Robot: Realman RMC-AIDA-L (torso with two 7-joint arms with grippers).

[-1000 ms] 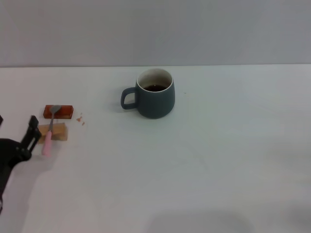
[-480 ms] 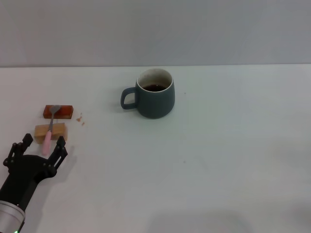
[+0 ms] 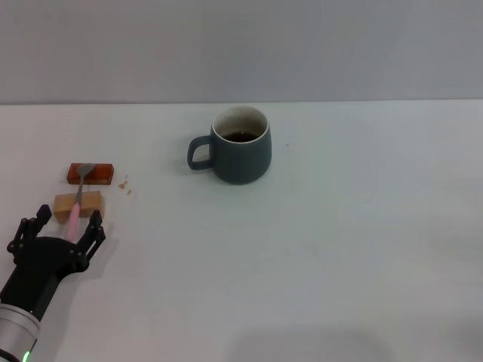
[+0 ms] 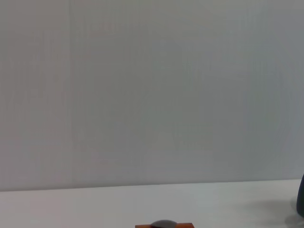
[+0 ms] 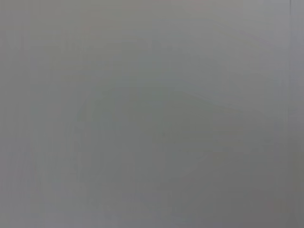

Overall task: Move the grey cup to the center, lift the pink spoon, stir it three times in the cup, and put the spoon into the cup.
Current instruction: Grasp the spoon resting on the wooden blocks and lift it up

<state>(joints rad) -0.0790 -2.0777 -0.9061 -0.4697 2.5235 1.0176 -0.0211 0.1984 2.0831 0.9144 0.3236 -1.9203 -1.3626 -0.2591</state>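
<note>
The grey cup stands near the table's middle, handle to the left, dark liquid inside. The pink spoon lies at the left, its pink handle across a tan wooden block and its metal bowl on a red-brown block. My left gripper is low on the table just in front of the spoon, open, with the handle's near end between its fingers. In the left wrist view the spoon's bowl and the red-brown block show at the lower edge. The right gripper is out of view.
A few small reddish crumbs lie right of the red-brown block. The white table ends at a grey wall behind. The right wrist view shows only flat grey.
My left gripper swung round from the left edge to face the spoon and has since crept slightly forward around the handle's end. Cup, spoon and blocks have not moved.
</note>
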